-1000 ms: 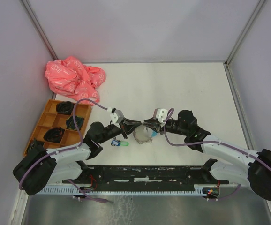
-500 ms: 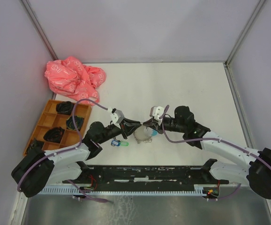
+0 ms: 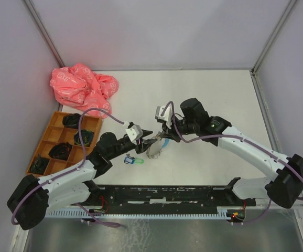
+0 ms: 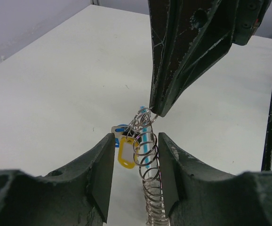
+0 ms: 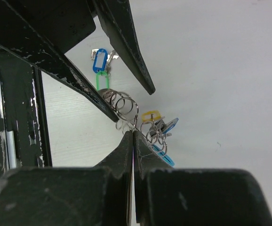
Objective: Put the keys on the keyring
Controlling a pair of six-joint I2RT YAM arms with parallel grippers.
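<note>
Left wrist view: left gripper has its jaws spread, one on either side of the keyring. It isn't clamping; the coil of loops hangs in the gap, nearer one jaw than the other.

Right gripper is pressed together and pinches the top loop, so the keyring hangs from it over the middle of the table, just far of the arm bases. Can't tell if the bottom end rests on the surface.

Keys: three tagged ones look threaded on already, with the yellow tag, a dark blue tag and a light blue tag sitting against the loops. Two more, a green tag and another blue tag, lie on the table just near-left of the ring, beside the left wrist. The top view shows them apart from it.

My read: the right arm is the fixture and the left is free, so we're between keys, with the next pickup due.

Next move, as I see it:
- Back the left gripper off the ring without snagging a loop.
- Drop it to the green/blue pair and take one by the tag.
- Bring that key's hole to the ring's free end.
- Right must hold steady, since the loops are thin and swing easily.
</note>
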